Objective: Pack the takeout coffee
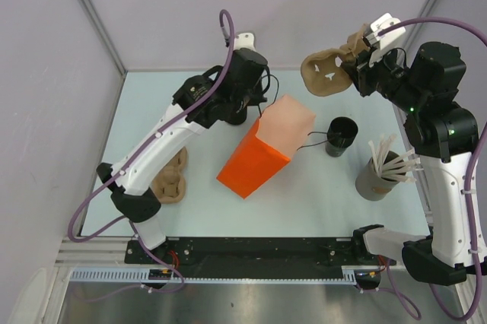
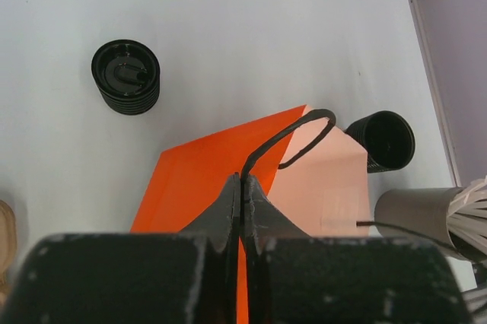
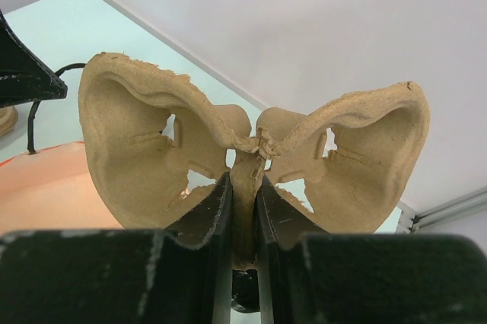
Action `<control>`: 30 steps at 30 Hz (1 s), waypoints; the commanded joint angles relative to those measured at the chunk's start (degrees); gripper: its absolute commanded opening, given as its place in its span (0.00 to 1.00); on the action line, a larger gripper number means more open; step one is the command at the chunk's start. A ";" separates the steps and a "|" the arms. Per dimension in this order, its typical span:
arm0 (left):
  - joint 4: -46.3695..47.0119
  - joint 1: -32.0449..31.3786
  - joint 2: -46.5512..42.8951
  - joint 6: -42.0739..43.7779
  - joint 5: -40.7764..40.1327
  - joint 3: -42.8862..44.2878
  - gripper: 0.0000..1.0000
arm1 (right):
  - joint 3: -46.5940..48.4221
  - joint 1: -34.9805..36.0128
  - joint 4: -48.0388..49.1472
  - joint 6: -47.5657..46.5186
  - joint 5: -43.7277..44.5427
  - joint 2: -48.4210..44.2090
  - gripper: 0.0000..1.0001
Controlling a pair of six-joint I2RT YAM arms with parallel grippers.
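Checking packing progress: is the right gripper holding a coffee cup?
No, the right gripper is shut on the brown pulp cup tray.

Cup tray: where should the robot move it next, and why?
Probably swing the cup tray over the mouth of the orange bag. The right gripper holds it in the air beside the bag, while the left gripper pinches the bag handle.

left pincer [image 1: 259,113] at orange bag [image 1: 262,153] | right pincer [image 1: 348,65] holds pulp tray [image 1: 323,74] | cup [image 1: 342,135] near bag
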 commanded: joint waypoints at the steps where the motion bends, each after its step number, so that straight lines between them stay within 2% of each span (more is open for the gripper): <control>1: 0.61 1.53 -1.96 -1.13 -0.39 -2.64 0.03 | 1.30 -0.29 1.47 0.71 -1.53 -1.23 0.17; 6: 0.52 4.61 -5.03 -1.30 0.14 -6.96 0.09 | 0.51 -0.29 1.73 0.89 -2.41 -0.97 0.17; 9: 0.52 6.28 -6.88 -1.13 0.93 -9.76 0.19 | 0.68 -0.29 1.64 1.15 -2.85 -0.53 0.17; 12: 0.96 8.82 -8.29 -0.86 1.63 -11.70 0.24 | 0.86 -0.11 1.47 1.24 -3.46 -0.26 0.17; 18: 1.66 11.73 -9.52 -0.42 2.60 -11.28 0.30 | 0.77 0.50 0.94 1.68 -5.22 0.70 0.17; 25: 1.75 11.91 -8.82 -0.33 2.95 -10.83 0.29 | -0.37 3.40 0.41 3.35 -10.66 2.54 0.17; 30: 2.10 11.30 -8.12 0.10 2.95 -10.48 0.13 | 0.33 6.13 0.06 2.82 -10.76 4.56 0.17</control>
